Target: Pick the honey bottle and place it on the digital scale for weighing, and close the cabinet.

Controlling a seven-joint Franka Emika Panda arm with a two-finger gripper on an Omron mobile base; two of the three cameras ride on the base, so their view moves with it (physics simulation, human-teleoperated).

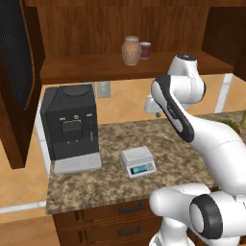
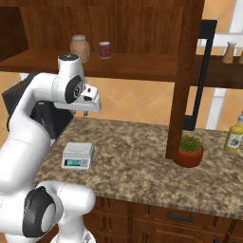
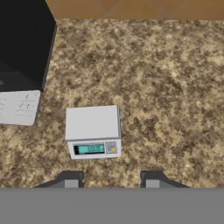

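- gripper [image 3: 111, 180] hangs over the counter, fingers apart, holding nothing
- honey bottle [image 1: 130, 50] sits on the cabinet [image 2: 142, 28] shelf (doors wide open)
- digital scale [image 3: 92, 130] bare

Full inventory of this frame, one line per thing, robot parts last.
honey bottle: 1, tan-brown with pale lid, on the cabinet shelf
can: 1, dark red, on the shelf right of the bottle
digital scale: 1, light grey, on the counter, top plate bare
coffee machine: 1, black, counter left of the scale
cabinet: 1, dark brown, doors open
counter: 1, speckled brown
potted plant: 1, green in a red-brown pot, counter right
bottle: 1, yellow-green, far right
shakers: 2, brown, right shelf
gripper: 1, dark tips, above the counter, jaws apart, empty
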